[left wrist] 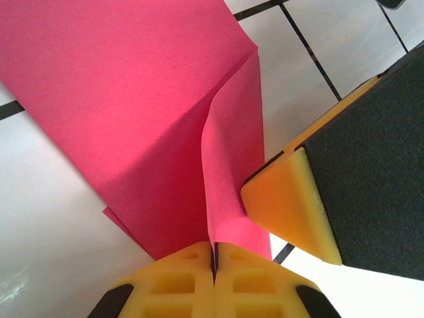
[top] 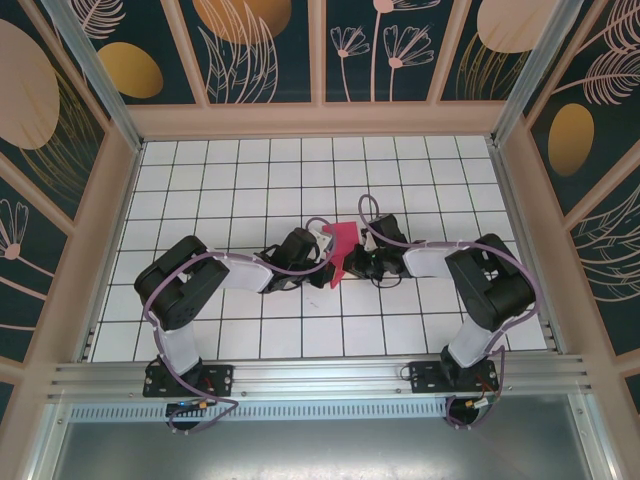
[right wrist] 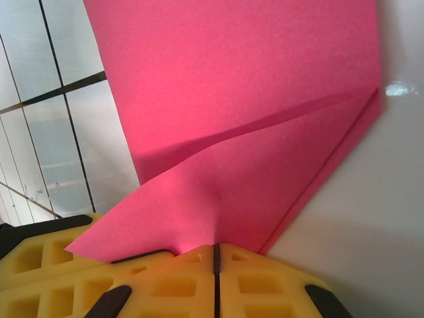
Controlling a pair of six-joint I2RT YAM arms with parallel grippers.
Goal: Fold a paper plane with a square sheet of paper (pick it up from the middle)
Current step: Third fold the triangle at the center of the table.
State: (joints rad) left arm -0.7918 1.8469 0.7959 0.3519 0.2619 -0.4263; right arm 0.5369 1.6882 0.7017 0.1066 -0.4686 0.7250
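The magenta-pink sheet of paper (top: 342, 248) lies folded in layers on the middle of the tiled table, pinched from one side. My left gripper (top: 322, 256) is shut on a raised ridge of the paper (left wrist: 152, 112), which runs straight into the closed fingertips (left wrist: 213, 255). My right gripper (top: 358, 262) is at the paper's near edge (right wrist: 245, 99), where a diagonal crease and a doubled right edge show. In the left wrist view one yellow, black-padded finger (left wrist: 291, 199) of the right gripper presses against the paper from the right.
The white tiled table (top: 250, 180) is fenced by wooden walls (top: 320, 120) on three sides, with a metal rail (top: 320, 375) at the near edge. Both arms bend inward, their elbows (top: 180, 285) (top: 495, 280) out to the sides.
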